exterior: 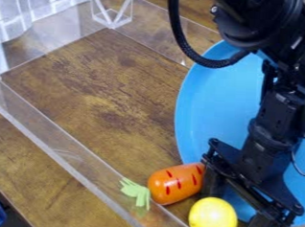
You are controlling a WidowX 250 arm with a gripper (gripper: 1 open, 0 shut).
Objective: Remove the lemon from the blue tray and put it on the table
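My gripper (247, 192) points down, jaws spread wide, holding nothing. Lemon (212, 217) sits on table (92, 93) just beside blue tray (206, 109), touching carrot (178, 183), close to my fingers (270, 225).

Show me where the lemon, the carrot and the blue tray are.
lemon (214, 218), camera view, middle of its yellow skin.
carrot (178, 183), camera view, orange body.
blue tray (209, 114), camera view, bare blue surface left of the arm.

Yellow lemon (214, 218), bright blue tray (206, 118), dark brown wood-grain table (105, 94).
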